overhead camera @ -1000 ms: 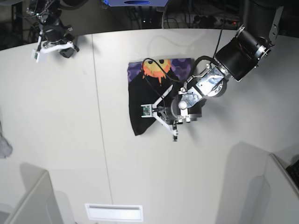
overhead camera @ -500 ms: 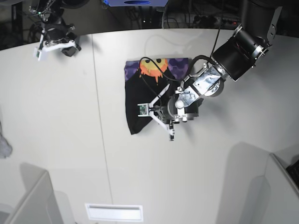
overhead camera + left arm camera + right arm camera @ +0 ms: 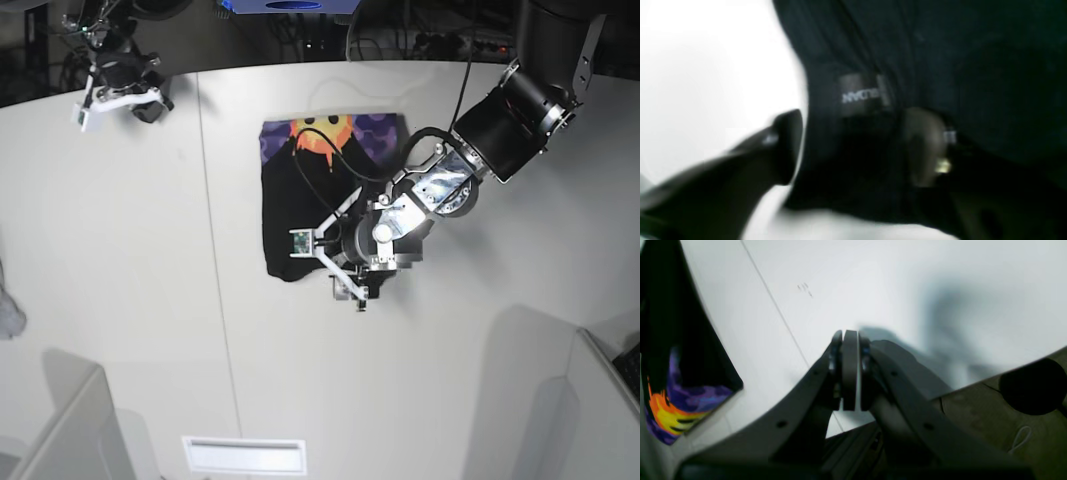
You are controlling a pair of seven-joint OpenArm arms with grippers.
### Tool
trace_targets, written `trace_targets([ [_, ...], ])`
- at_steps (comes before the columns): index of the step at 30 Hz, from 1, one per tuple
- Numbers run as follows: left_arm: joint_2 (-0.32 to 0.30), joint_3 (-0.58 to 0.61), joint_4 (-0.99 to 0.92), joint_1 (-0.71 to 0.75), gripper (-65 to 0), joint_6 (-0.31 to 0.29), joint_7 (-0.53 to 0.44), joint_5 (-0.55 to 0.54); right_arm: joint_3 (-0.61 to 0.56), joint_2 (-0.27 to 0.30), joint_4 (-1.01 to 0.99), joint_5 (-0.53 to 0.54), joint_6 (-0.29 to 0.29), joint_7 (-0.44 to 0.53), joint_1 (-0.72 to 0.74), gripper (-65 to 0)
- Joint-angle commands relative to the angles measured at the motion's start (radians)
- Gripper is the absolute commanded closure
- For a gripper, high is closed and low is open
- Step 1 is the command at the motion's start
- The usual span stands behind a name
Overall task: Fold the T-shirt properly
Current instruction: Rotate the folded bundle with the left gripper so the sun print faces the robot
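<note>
Black T-shirt [image 3: 300,215] under the left claw [image 3: 350,285], near its lower edge

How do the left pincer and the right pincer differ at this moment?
The left pincer is low over the T-shirt, its fingers apart with black cloth between them; the right pincer is shut, holding nothing, at the table's far corner, away from the T-shirt. Both have dark fingers.

1. On my left wrist view I can make out one piece of writing: a small grey neck tag [image 3: 861,95] sewn into the black T-shirt [image 3: 940,50], with pale letters running upside down. They look like "GILDAN", but the blur leaves me unsure.
2. The right wrist and base views give me no lettering I can read.
</note>
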Motion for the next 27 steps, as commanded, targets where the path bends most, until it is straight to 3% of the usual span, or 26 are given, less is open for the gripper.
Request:
trace_targets([
  [1, 0.003, -0.002, 0.021, -0.027, -54.6, -0.012, -0.001, -0.010, 0.002, 0.007, 0.017, 0.007, 0.010, 0.014, -0.002, 0.0],
  [4, 0.004, -0.003, 0.044, -0.045, -60.6, -0.012, 0.001, -0.012, 0.002, 0.007, 0.017, 0.007, 0.010, 0.014, -0.002, 0.0],
  [8, 0.000, -0.013, 0.087, -0.064, -61.1, -0.012, 0.002, -0.012, 0.002, 0.009, 0.017, 0.007, 0.010, 0.014, -0.002, 0.0],
  [21, -0.002, -0.392, 0.326, -0.006, -60.2, -0.012, 0.001, -0.018, -0.001, 0.030, 0.035, 0.005, 0.014, 0.010, 0.010, 0.0],
  [22, 0.001, -0.444, 0.357, 0.027, -57.8, -0.012, 0.001, -0.018, -0.012, 0.049, 0.047, 0.005, 0.031, 0.010, 0.010, 0.0],
  [24, 0.004, -0.551, 0.414, 0.096, -45.4, -0.012, -0.004, -0.019, -0.044, 0.084, 0.077, 0.005, 0.084, 0.014, 0.006, 0.0],
  [25, 0.004, -0.590, 0.435, 0.125, -37.7, -0.012, -0.004, -0.019, -0.055, 0.099, 0.090, 0.005, 0.099, 0.014, 0.004, 0.0],
  [27, 0.004, -0.665, 0.480, 0.191, -15.6, -0.012, -0.004, -0.021, -0.070, 0.125, 0.112, 0.003, 0.107, 0.014, 0.002, 0.0],
])
